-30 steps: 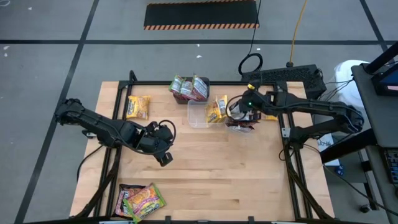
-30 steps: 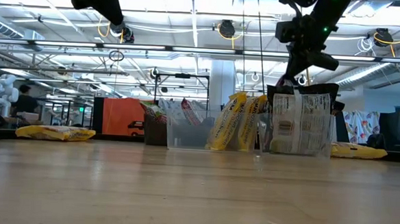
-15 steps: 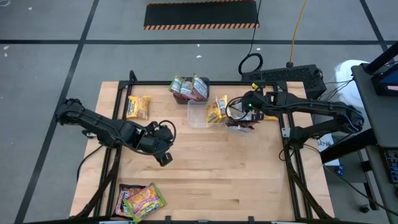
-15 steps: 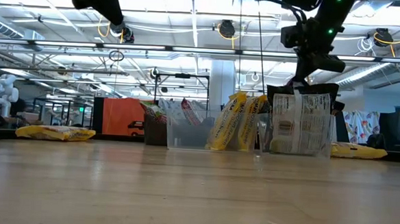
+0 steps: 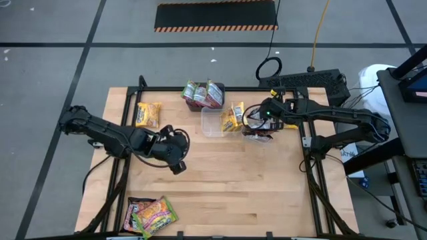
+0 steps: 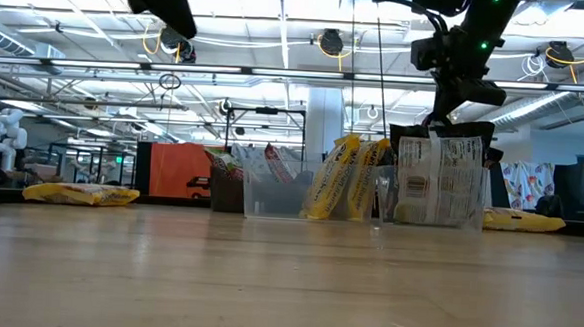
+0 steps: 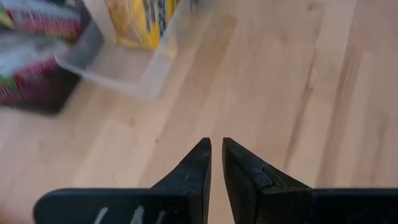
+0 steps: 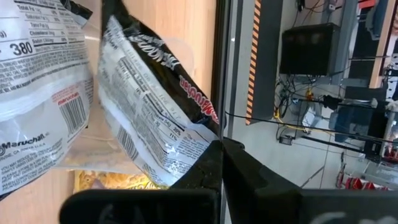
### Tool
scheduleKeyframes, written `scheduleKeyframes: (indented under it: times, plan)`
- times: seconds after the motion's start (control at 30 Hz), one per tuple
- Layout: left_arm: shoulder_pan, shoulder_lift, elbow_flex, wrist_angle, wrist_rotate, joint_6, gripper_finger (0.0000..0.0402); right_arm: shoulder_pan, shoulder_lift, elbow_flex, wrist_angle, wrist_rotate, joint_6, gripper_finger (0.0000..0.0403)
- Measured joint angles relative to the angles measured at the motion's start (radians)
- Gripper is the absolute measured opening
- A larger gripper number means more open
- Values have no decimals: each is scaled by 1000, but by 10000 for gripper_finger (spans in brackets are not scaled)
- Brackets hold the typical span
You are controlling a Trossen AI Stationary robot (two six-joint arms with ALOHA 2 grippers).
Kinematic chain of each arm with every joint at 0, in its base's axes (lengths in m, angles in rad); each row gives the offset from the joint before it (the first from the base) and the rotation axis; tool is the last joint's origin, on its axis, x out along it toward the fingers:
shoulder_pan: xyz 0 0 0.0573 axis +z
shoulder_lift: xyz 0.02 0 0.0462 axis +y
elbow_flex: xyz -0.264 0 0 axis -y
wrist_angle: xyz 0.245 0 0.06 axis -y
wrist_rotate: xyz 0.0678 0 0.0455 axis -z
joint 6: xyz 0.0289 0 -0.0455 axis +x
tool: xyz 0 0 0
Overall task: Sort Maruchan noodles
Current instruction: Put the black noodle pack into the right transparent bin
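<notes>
My right gripper (image 6: 453,114) is shut on the top of a dark Maruchan noodle packet (image 6: 442,171). The packet stands in a clear tub (image 5: 257,135) at the far right beside another dark packet (image 8: 37,74). Yellow packets (image 5: 233,117) lean in a second clear tub (image 5: 212,124). Green-edged packets (image 5: 203,93) fill a dark box. A yellow packet (image 5: 148,113) lies flat at the far left, and several mixed packets (image 5: 150,213) lie at the near edge. My left gripper (image 5: 177,167) hangs slightly open and empty above the bare table's middle. My right gripper pinches the dark packet's crinkled top edge (image 8: 200,134) between its two fingertips, slanting down from above. The packet stands upright below the fingers, its printed back showing and its lower end inside the clear tub.
Another yellow packet (image 6: 514,220) lies on the table right of the tubs. A black frame rail (image 5: 200,88) runs along the far edge. Bare wood (image 5: 233,193) spreads between the tubs and the near pile.
My right gripper has tipped and rolled a little over the tub while staying shut on the dark packet, which stays upright. My left gripper has rolled slightly in place above the table.
</notes>
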Motion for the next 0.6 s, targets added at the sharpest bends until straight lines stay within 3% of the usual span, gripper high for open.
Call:
scheduleKeyframes:
  times: [0.2, 0.43, 0.6]
  plan:
    - [70, 0, 0, 130, -3, 151, 47, 0, 0, 0, 5, 0, -2, 0]
    - [234, 10, 0, 354, 6, 335, 47, 0, 0, 0, 11, -1, -18, 0]
    - [346, 75, 0, 587, 113, 488, 47, 0, 0, 0, 12, -1, -21, 0]
